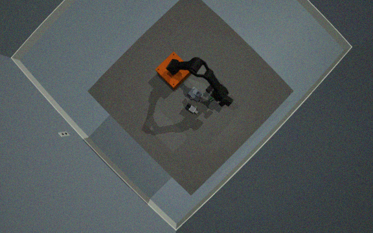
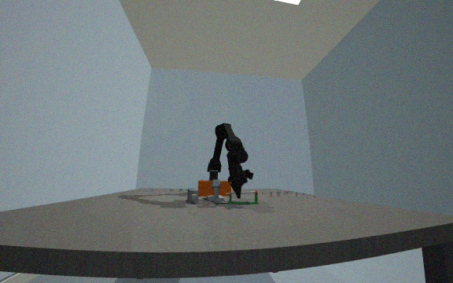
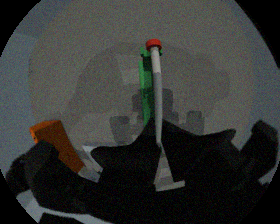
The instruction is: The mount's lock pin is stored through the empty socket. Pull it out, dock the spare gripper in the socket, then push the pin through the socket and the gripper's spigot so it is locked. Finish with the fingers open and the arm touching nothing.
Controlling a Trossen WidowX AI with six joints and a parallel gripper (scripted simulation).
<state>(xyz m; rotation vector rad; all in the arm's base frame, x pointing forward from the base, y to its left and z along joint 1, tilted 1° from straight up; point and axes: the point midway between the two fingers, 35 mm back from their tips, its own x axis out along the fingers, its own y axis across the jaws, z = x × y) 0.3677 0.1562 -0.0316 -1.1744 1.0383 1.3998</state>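
Note:
My gripper (image 3: 159,157) (image 2: 237,193) (image 1: 213,98) is shut on the lock pin (image 3: 155,99), a thin grey rod with a red head (image 3: 152,44) that points away from the fingers in the wrist view. It hangs low over a green holder (image 2: 244,203) (image 3: 145,90) on the table. The grey mount with its socket (image 1: 194,93) (image 2: 215,190) stands just left of the gripper in the exterior view, in front of the arm's orange base (image 1: 172,74) (image 2: 206,187). The spare gripper (image 1: 192,109) (image 2: 192,195) stands on the table apart from the mount. Whether the socket is empty is too small to tell.
The table (image 2: 132,232) is brown and square, with high walls around the floor area. Grey shadows show behind the pin in the wrist view. The orange base also shows at the left of the wrist view (image 3: 58,143).

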